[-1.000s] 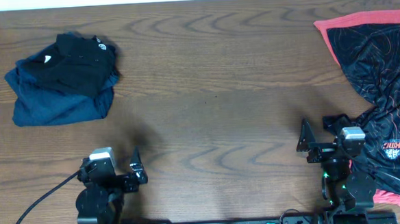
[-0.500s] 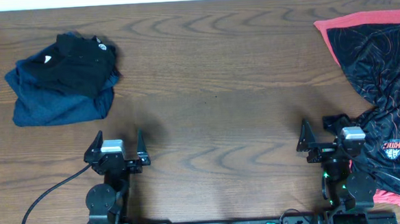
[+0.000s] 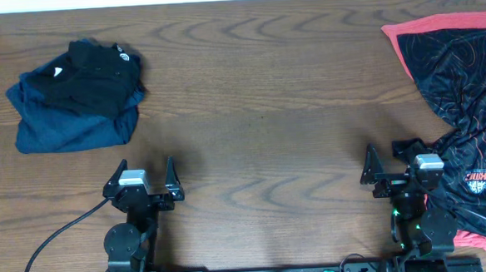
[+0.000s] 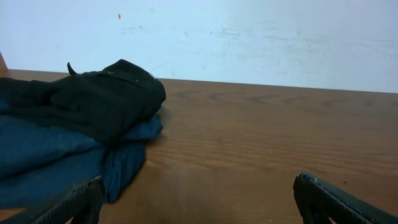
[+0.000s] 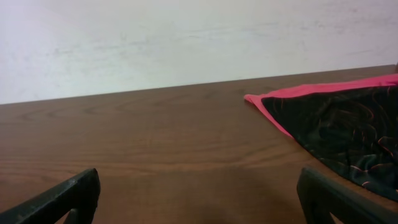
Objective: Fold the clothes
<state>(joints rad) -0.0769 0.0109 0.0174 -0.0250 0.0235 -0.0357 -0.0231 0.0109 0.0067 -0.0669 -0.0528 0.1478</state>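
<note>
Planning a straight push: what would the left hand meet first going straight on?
Middle of the left hand looks free across the brown wooden table; its left finger would probably clip the crumpled navy blue fabric garment.

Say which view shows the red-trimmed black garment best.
Overhead: the red-trimmed black garment lies spread out, logo visible, partly cut by the frame. Right wrist shows only one red-edged corner; left wrist shows none of it.

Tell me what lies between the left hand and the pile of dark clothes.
Only bare table, as the overhead view shows: nothing lies between the left hand and the pile of clothes.
</note>
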